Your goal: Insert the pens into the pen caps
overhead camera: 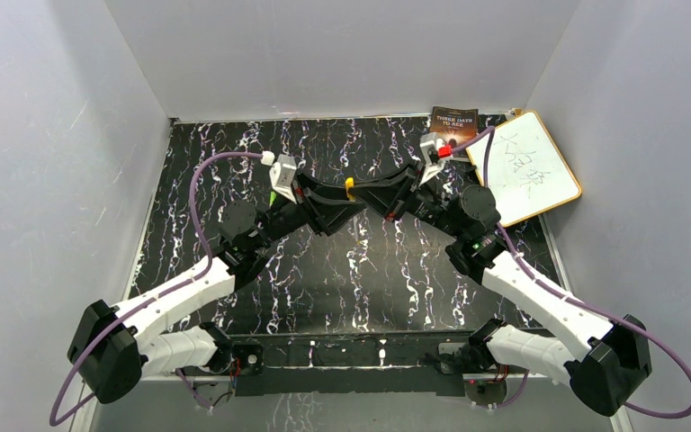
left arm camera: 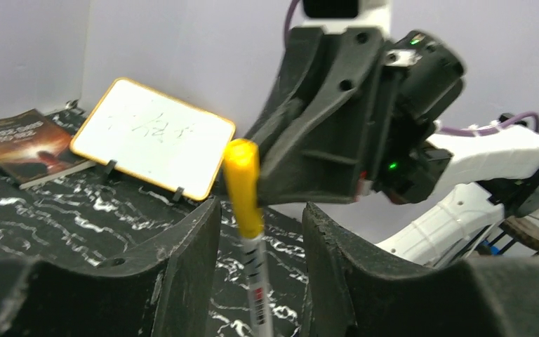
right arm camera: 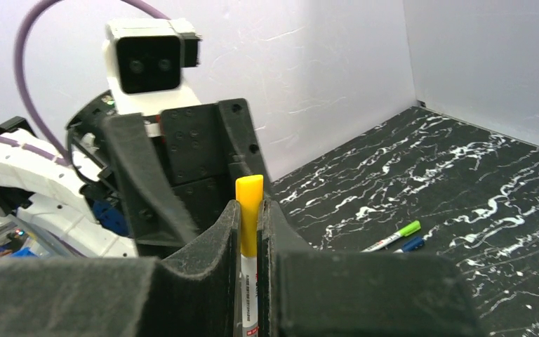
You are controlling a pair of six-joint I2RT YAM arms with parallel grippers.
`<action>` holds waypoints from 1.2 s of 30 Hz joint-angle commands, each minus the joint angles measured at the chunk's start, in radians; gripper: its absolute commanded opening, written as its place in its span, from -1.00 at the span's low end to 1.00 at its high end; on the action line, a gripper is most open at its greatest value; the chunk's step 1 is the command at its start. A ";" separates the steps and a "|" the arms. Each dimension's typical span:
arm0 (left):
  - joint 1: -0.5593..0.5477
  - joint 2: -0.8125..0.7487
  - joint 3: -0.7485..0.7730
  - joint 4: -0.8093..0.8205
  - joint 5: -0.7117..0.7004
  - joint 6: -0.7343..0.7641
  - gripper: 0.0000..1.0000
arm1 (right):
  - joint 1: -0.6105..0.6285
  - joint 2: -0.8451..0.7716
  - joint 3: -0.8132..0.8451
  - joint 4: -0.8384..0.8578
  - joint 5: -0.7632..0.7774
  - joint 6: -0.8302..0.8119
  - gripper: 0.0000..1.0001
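My right gripper (right arm camera: 250, 205) is shut on a thin white pen (right arm camera: 248, 281) whose tip wears the orange-yellow cap (right arm camera: 249, 210); the cap sticks out past the fingertips. In the left wrist view the same capped pen (left arm camera: 256, 281) stands between my left gripper's (left arm camera: 260, 210) open fingers, touching neither. From above, both grippers meet mid-table, left (overhead camera: 335, 205) and right (overhead camera: 366, 193), with the yellow cap (overhead camera: 349, 187) between them. A green-capped pen (right arm camera: 393, 237) and a blue-capped pen (right arm camera: 410, 244) lie side by side on the black marble table (right arm camera: 477, 182).
A small whiteboard with an orange rim (overhead camera: 531, 166) leans at the back right, also seen in the left wrist view (left arm camera: 156, 137). A dark book (overhead camera: 453, 120) lies beside it. Grey walls enclose the table on three sides.
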 commanded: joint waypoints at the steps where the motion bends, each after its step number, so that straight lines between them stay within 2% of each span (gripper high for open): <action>1: -0.008 -0.029 0.008 0.147 0.044 -0.039 -0.09 | -0.002 0.015 -0.014 -0.009 0.029 -0.011 -1.00; 17: -0.008 -0.071 -0.095 0.147 0.028 -0.071 -0.07 | -0.001 0.043 0.045 0.024 0.020 -0.003 -1.00; 21: -0.008 -0.096 -0.083 0.103 -0.019 -0.042 0.09 | -0.001 0.028 0.042 0.020 0.018 0.001 -1.00; 27: -0.008 -0.120 -0.043 0.037 -0.102 0.009 0.46 | -0.002 0.002 0.031 0.007 0.029 -0.006 -1.00; 36: -0.008 -0.137 -0.064 -0.003 -0.208 0.032 0.45 | -0.002 -0.011 0.033 0.008 0.054 -0.012 -1.00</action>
